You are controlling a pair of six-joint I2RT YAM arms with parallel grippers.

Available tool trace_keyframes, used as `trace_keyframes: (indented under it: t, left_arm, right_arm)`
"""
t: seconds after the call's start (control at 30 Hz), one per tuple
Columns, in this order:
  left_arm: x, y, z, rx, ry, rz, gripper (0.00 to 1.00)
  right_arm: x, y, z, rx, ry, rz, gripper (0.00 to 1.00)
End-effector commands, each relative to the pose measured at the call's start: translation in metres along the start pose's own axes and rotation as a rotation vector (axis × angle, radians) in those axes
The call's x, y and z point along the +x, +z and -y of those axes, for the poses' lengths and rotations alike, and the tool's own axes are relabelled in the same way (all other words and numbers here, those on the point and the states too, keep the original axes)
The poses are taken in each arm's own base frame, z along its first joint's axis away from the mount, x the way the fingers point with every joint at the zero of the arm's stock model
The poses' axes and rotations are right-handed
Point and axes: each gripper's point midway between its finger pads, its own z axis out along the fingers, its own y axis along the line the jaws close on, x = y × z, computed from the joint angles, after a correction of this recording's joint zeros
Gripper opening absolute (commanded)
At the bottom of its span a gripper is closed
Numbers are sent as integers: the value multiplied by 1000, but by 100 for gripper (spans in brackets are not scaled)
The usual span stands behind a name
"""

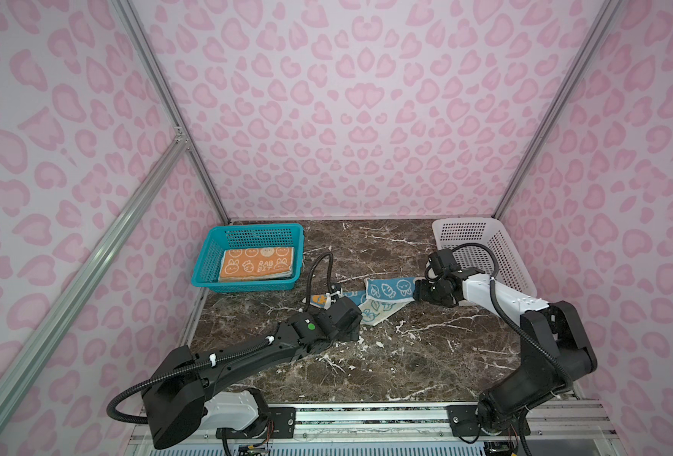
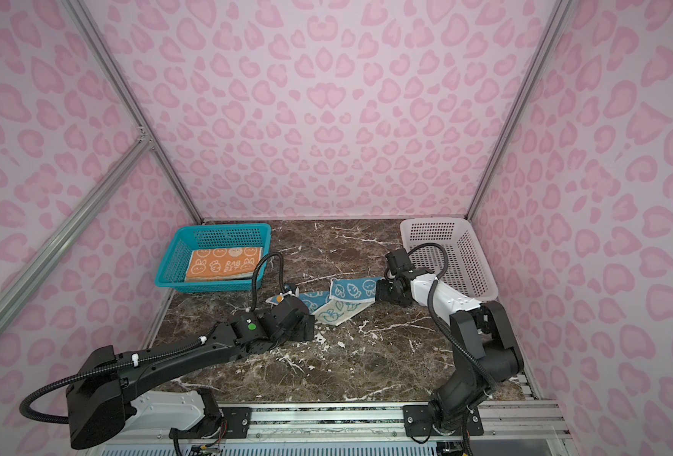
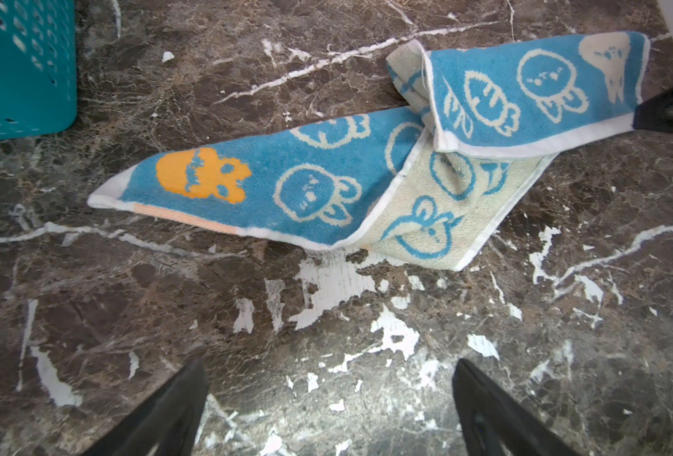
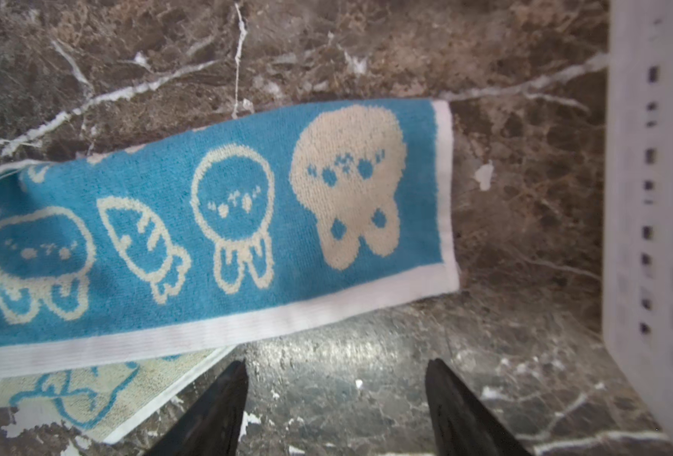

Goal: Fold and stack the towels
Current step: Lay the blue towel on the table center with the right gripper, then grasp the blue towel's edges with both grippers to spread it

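Observation:
A blue towel (image 1: pixel 390 290) (image 2: pixel 352 290) with white rabbit drawings lies twisted on the marble table, part of its cream underside turned up. The left wrist view shows all of the blue towel (image 3: pixel 287 185) with one orange rabbit on it. An orange towel (image 1: pixel 256 262) (image 2: pixel 224 264) lies folded flat in the teal basket, with pale layers showing under its edges. My left gripper (image 3: pixel 331 371) hovers open on the near side of the blue towel, nothing between its fingers. My right gripper (image 4: pixel 337 363) (image 1: pixel 420 292) is open at the blue towel's (image 4: pixel 208 237) right end, just short of the white hem.
The teal basket (image 1: pixel 208 252) (image 2: pixel 173 256) (image 3: pixel 19 67) stands at the back left. An empty white basket (image 1: pixel 501 252) (image 2: pixel 469 252) (image 4: pixel 651 177) stands at the back right, close behind the right wrist. Bare marble table (image 1: pixel 406 355) stretches toward the front rail.

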Motion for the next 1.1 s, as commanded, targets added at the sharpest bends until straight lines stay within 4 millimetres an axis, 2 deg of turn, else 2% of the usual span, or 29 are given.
trace_keyframes:
  t: [0.0, 0.13, 0.33, 0.47, 0.6, 0.67, 0.8, 0.93, 1.07]
  left_arm:
    - [-7, -1, 9, 28, -31, 13, 98]
    - [-6, -2, 7, 29, -37, 15, 98]
    - [-2, -4, 0, 16, -32, 17, 98]
    - [-4, -5, -2, 10, -28, 25, 98]
    - [-9, -8, -3, 14, -36, 39, 98]
    - [-12, -7, 0, 35, -51, 38, 98]
    - [-14, -4, 10, 76, -66, 26, 98]
    - [-22, 1, 20, 122, -90, 20, 98]
    - [-29, 9, 35, 220, -152, 8, 98]
  right_arm:
    - [-4, 12, -9, -14, -43, -10, 70]
    - [4, 28, -20, 16, -93, -47, 64]
    - [30, 37, -42, 5, -119, -76, 59]
    - [46, 30, -57, -18, -149, -86, 58]
    - [56, 12, -67, -47, -176, -68, 58]
    - [50, 3, -61, -32, -173, -44, 58]
    - [20, -11, -45, -19, -123, 7, 62]
    - [-3, -3, -40, 10, -132, -9, 72]
    - [-11, 21, -41, 24, -123, -46, 81]
